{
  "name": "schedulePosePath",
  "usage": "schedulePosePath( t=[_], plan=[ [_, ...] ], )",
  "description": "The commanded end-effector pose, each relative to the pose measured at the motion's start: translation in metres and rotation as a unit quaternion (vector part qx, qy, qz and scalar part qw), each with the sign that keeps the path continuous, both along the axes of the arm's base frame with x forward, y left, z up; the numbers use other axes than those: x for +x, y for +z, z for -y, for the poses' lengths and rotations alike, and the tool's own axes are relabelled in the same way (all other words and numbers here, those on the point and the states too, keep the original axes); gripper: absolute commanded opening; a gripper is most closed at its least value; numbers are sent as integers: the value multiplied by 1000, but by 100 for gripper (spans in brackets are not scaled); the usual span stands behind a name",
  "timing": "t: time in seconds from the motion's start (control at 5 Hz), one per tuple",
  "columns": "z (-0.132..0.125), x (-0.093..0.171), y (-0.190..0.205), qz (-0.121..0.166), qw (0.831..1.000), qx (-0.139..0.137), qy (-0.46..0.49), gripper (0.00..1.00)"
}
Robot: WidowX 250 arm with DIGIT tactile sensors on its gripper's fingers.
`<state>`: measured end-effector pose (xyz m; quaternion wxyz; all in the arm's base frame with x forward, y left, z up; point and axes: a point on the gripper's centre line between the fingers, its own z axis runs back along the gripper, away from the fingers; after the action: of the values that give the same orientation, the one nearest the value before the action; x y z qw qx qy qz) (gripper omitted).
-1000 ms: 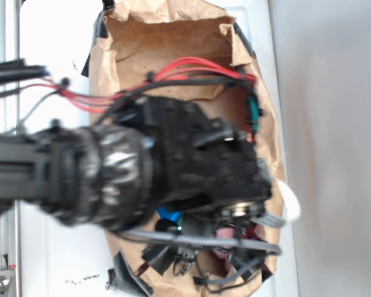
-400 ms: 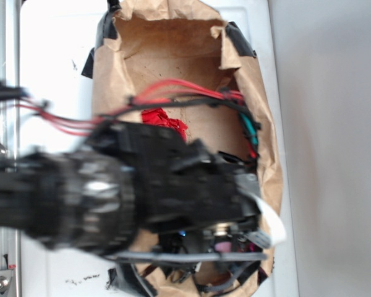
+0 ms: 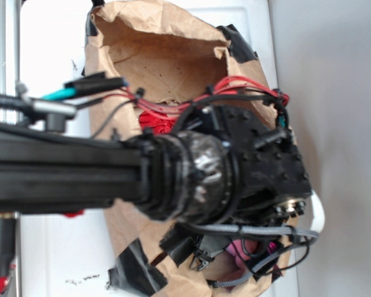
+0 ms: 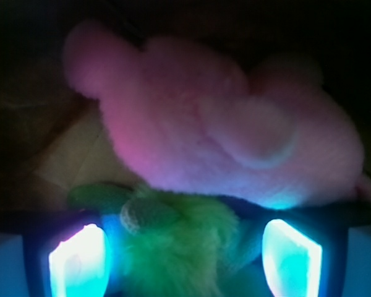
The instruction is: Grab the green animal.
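In the wrist view the green animal (image 4: 185,247), a fuzzy lime-green plush with a darker rounded part at its upper left, lies between my two glowing fingertips (image 4: 77,263). My gripper (image 4: 184,260) is open around it, the left finger close to the fur and the right finger apart from it. A pink plush bunny (image 4: 222,142) lies just beyond, touching the green animal. In the exterior view my arm (image 3: 235,173) reaches down into the brown paper bag (image 3: 161,55) and hides the green animal and the fingers.
A red item (image 3: 153,120) lies in the bag behind the arm. A bit of pink (image 3: 238,249) shows under the wrist near the bag's front end. Red and black cables (image 3: 235,86) arch over the arm. The bag walls stand close on both sides.
The arm has shifted toward the bag's front and then right, uncovering the red item. The bag's rim has shifted slightly.
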<state>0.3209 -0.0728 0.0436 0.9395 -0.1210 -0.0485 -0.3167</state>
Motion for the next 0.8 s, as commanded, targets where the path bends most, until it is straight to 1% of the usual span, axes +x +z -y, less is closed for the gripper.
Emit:
schedulePosePath(
  t=[0.0, 0.2, 0.6],
  plan=[
    [-1, -17, 24, 24, 1000, 3, 15, 0],
    [-2, -25, 29, 37, 999, -2, 7, 0],
    [-13, -25, 43, 41, 999, -28, -14, 0]
  ],
)
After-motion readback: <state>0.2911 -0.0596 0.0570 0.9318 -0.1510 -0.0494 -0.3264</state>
